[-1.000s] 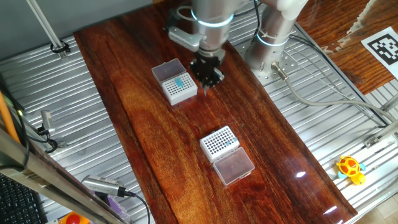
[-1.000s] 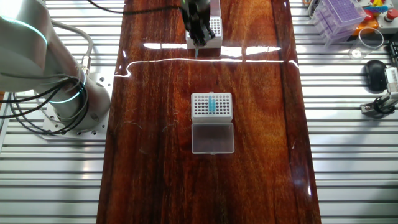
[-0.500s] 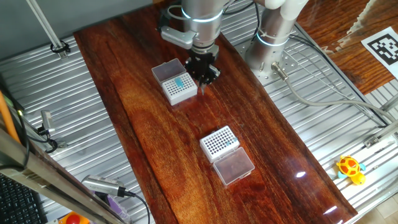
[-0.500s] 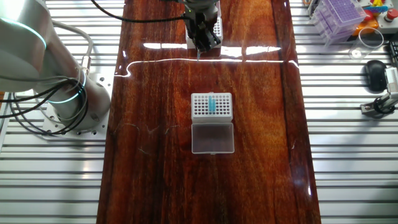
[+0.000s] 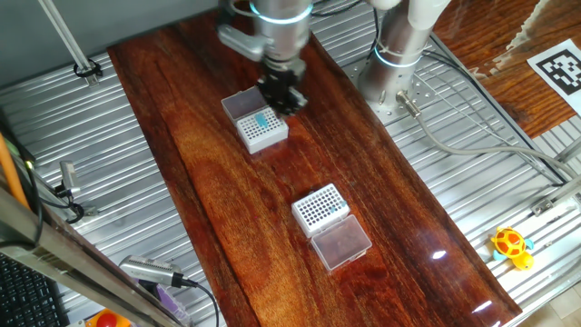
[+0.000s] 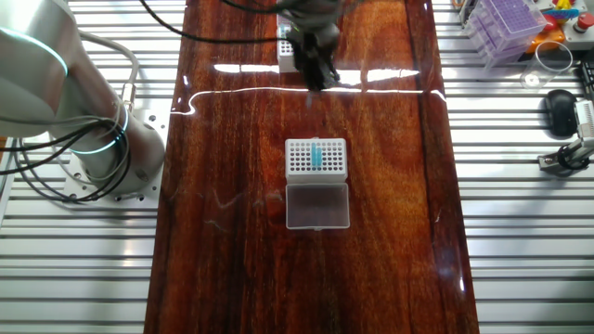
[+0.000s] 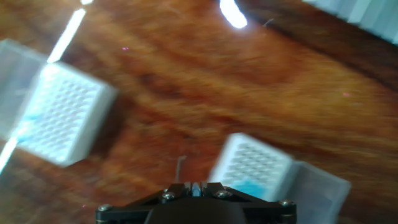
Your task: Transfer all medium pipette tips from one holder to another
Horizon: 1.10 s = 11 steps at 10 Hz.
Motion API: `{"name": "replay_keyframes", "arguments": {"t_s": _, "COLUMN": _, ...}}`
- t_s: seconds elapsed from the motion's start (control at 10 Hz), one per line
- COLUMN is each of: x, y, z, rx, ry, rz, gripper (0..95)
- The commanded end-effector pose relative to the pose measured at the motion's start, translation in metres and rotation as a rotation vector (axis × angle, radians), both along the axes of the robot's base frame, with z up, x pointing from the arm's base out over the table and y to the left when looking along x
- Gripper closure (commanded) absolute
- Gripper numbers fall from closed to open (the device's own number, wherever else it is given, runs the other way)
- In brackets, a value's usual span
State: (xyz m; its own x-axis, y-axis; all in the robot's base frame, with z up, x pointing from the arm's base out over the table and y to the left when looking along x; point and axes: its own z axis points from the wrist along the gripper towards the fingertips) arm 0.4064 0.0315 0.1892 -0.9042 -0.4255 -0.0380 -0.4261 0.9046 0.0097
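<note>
Gripper [image 5: 280, 94] is seen hanging over the far rack with its fingers pointing down at the desk [image 5: 218, 182]. In the hand view the gripper [image 7: 194, 186] shows its two fingers pressed together with a sliver of teal between their tips, so it appears clenched on one tip, though the blur makes that uncertain. In the other fixed view the gripper [image 6: 316, 67] is smeared by motion, and a thin pale tip can just be made out below its fingers.

Two white racks are counted on the desk. In one fixed view, the left rack [image 5: 261, 130] is set beside the gripper, with its clear lid folded open behind it. The medium pipette tips [image 5: 264, 121] are held in it as a short teal cluster, each standing upright in its hole with the long axis vertical and the narrow end hidden below. Their number cannot be counted at this size. To the right and nearer the camera, the second rack [image 5: 320, 207] is seen with a little teal among the dark holes in its grid, and its tinted lid [image 5: 340, 242] lies open, touching its near edge. The two racks are well apart.

In the other fixed view the tips [image 6: 316, 155] appear as a narrow teal strip down the middle of the near rack [image 6: 316, 159].
</note>
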Motion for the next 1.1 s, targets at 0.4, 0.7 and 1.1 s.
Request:
{"name": "replay_keyframes", "arguments": {"t_s": 0.4, "x": 0.012, "y": -0.034, "z": -0.006, "rx": 0.005, "ry": -0.023, "rz": 0.026, "gripper": 95.0}}
{"name": "replay_keyframes", "arguments": {"t_s": 0.7, "x": 0.012, "y": -0.036, "z": -0.013, "rx": 0.006, "ry": -0.039, "rz": 0.000, "gripper": 95.0}}
{"name": "replay_keyframes", "arguments": {"t_s": 1.1, "x": 0.010, "y": -0.035, "z": -0.021, "rx": 0.007, "ry": -0.050, "rz": -0.002, "gripper": 95.0}}
